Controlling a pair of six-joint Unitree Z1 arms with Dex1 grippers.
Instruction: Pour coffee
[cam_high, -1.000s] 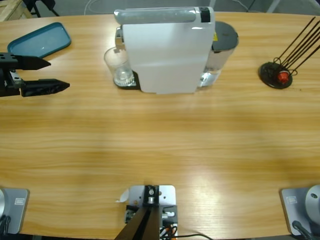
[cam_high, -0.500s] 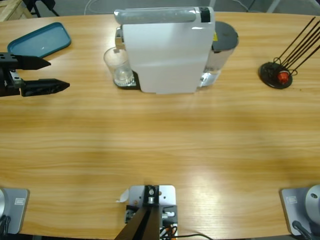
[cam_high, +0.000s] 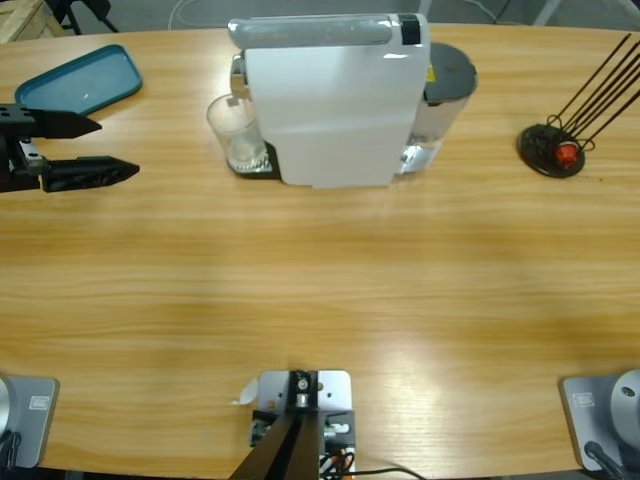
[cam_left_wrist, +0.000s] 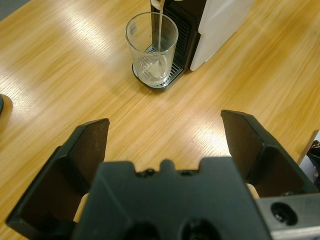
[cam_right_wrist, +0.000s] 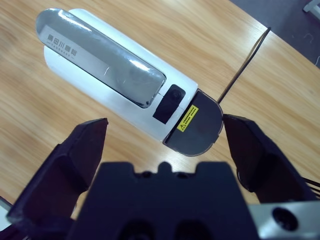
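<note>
A clear glass (cam_high: 235, 135) stands on the black drip tray at the left end of the white coffee machine (cam_high: 330, 100). In the left wrist view a thin pale stream runs from the spout into the glass (cam_left_wrist: 152, 50), and a shallow layer of coffee (cam_left_wrist: 154, 74) lies at its bottom. My left gripper (cam_high: 118, 148) hangs open at the table's left edge, well apart from the glass and pointing toward it; the left gripper (cam_left_wrist: 165, 127) holds nothing. My right gripper (cam_right_wrist: 166, 125) is open and empty, looking down on the machine (cam_right_wrist: 110, 70) from above. It does not show in the high view.
A teal tray (cam_high: 78, 80) lies at the back left corner, just behind the left gripper. At the right end of the machine sits its grey-lidded water tank (cam_high: 450, 75). A black wire stand (cam_high: 553, 150) with a red capsule stands at the far right.
</note>
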